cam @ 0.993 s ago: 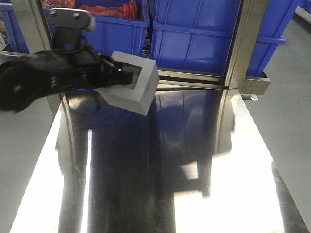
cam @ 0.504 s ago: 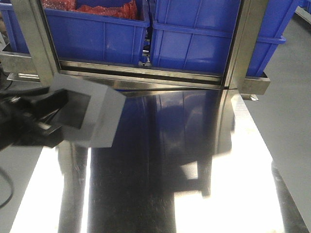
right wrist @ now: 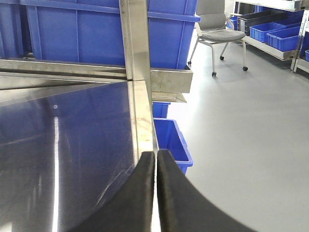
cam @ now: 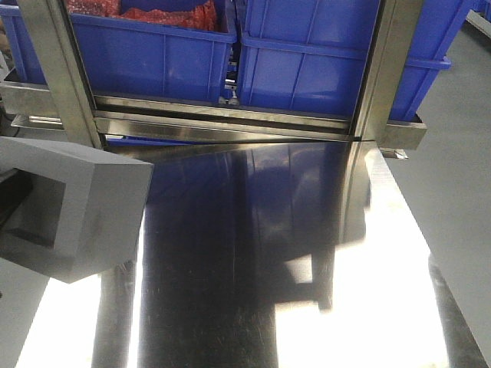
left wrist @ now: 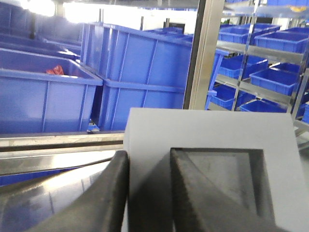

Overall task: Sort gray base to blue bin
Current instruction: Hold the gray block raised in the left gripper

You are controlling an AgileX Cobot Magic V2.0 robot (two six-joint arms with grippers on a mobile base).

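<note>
One gray base (cam: 100,207), two blue bins (cam: 153,57) (cam: 307,69) straight ahead (more on racks behind), one chair (right wrist: 219,35)

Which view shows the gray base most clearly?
The left wrist view: the gray base is close, recess facing the camera, one wall pinched by the left gripper. The front view crops it at the left edge; the right wrist view misses it.

Front view: gray base (cam: 77,207) was cut off by the left edge; most of the gripper holding it lay out of frame. Blue bin (cam: 153,57) was cropped at top, its red contents (cam: 165,11) unidentifiable. Left wrist view: the base's lower part ran off the bottom edge; left gripper (left wrist: 148,159) jaws covered part of the recess.
</note>
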